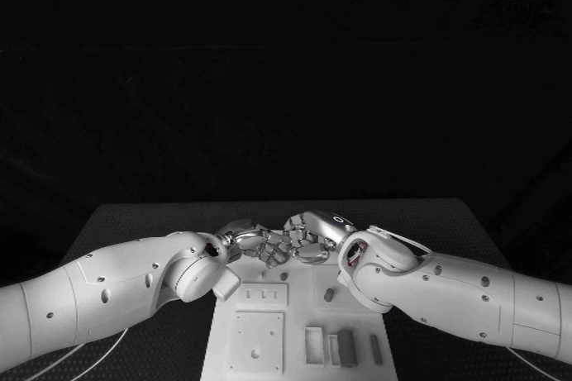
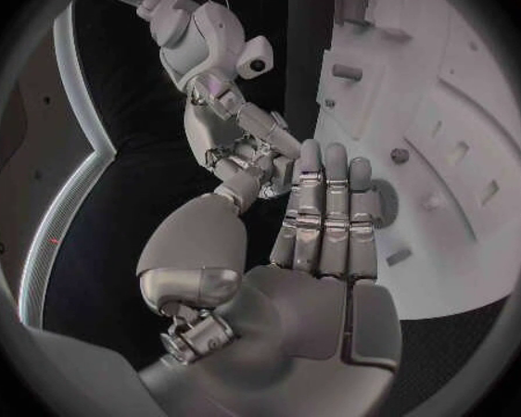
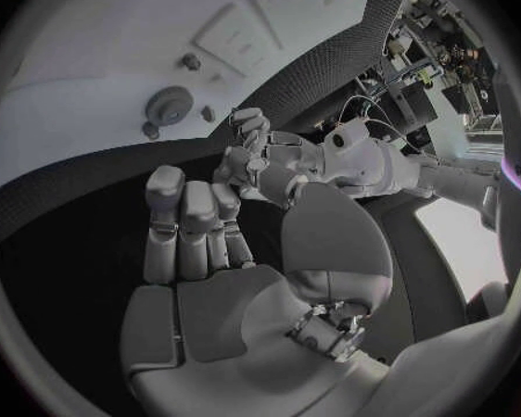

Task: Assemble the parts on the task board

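- The task board (image 1: 256,348) is lying on the black desk (image 1: 131,224), running from the middle of the head view down to its 6 o'clock edge.
- The board is carrying a few things: two raised square plates toward its 9 o'clock side, one above the other, and a row of slots at about 4 o'clock.
- I'm counting two grey parts (image 1: 345,348) sitting by those slots; it's too small to say exactly how they're seated.
- In the right wrist view a round knob (image 3: 168,105) is sitting on the board with a couple of small pegs beside it.
- Both hands are hovering together over the 12 o'clock end of the board, nearly touching each other.
- The left hand (image 1: 245,236) is keeping its fingers (image 2: 328,213) straight and side by side over the board, and I'm not seeing anything in them.
- The right hand (image 1: 307,236) is curling its fingers (image 3: 185,218) inward; can't tell if anything is pinched in there.
- Open desk is stretching out at 12 o'clock beyond the hands, and at 3 and 9 o'clock beside the board.
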You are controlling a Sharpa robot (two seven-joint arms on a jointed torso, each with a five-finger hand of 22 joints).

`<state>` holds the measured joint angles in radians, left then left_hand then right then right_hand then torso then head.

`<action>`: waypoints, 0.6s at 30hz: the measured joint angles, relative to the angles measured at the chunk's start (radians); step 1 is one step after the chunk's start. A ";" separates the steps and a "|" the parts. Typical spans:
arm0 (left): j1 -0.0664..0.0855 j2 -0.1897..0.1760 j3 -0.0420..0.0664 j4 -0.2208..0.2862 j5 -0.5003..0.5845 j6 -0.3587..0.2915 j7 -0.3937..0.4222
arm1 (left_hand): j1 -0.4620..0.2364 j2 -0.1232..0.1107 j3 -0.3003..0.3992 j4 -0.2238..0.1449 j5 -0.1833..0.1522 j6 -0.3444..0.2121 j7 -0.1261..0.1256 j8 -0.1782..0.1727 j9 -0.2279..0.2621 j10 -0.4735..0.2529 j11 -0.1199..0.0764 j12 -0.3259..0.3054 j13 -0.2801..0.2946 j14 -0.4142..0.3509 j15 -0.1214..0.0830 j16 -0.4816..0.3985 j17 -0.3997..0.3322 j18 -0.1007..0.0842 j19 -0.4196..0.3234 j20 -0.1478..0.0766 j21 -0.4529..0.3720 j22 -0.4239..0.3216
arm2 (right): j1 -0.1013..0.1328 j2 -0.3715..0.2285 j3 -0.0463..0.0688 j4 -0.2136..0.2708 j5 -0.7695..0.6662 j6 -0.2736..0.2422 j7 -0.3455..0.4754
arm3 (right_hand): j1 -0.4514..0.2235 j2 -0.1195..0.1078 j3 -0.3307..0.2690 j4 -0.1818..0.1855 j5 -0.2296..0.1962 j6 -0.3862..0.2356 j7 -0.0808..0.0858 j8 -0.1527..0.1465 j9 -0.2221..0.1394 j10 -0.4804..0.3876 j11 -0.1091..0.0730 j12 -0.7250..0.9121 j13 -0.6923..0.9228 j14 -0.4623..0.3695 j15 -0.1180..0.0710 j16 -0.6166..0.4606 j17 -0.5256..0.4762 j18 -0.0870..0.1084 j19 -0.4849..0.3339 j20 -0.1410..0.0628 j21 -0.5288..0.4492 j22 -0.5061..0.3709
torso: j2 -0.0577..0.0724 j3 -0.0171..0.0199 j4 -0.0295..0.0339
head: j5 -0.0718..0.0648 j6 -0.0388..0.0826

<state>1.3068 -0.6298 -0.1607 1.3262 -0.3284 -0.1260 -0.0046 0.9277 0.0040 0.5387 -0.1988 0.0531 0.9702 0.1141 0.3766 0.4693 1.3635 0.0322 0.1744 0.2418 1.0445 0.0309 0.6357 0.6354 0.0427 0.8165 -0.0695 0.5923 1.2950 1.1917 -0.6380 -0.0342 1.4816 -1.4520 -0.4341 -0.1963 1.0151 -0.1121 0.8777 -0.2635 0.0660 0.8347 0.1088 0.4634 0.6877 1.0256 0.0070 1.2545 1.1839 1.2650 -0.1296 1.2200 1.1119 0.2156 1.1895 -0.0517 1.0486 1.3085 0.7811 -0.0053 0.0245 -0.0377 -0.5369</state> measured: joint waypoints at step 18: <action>0.000 0.000 0.000 0.000 -0.004 -0.001 0.000 | 0.018 0.038 0.032 -0.037 0.000 0.030 -0.012 -0.006 0.006 0.024 -0.013 0.016 0.016 0.012 -0.012 0.015 0.004 -0.005 0.000 0.000 0.011 0.000 | -0.001 -0.002 -0.001 0.000 0.001 0.003 -0.001 | 0.000 0.000 0.000 0.000 0.000 0.000 0.000 -0.005 0.002 0.000 0.000 0.000 -0.001 0.000 0.003 0.000 -0.001 0.000 0.000 0.000 0.000 0.000 | 0.000 0.0005 -0.0007 | 0.001 0.000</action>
<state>1.3071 -0.6300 -0.1603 1.3259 -0.3323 -0.1273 -0.0041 0.9459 0.0417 0.5702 -0.2362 0.0529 1.0004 0.1018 0.3709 0.4758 1.3872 0.0195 0.1905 0.2577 1.0564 0.0190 0.6506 0.6397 0.0379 0.8165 -0.0695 0.6038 1.2951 1.1911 -0.6401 -0.0351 1.4818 -1.4514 -0.4313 -0.1976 1.0151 -0.1121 0.8777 -0.2635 0.0659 0.8346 0.1087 0.4586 0.6893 1.0256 0.0070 1.2545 1.1829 1.2650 -0.1269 1.2200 1.1110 0.2156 1.1893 -0.0514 1.0486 1.3085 0.7811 -0.0048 0.0239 -0.0365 -0.5366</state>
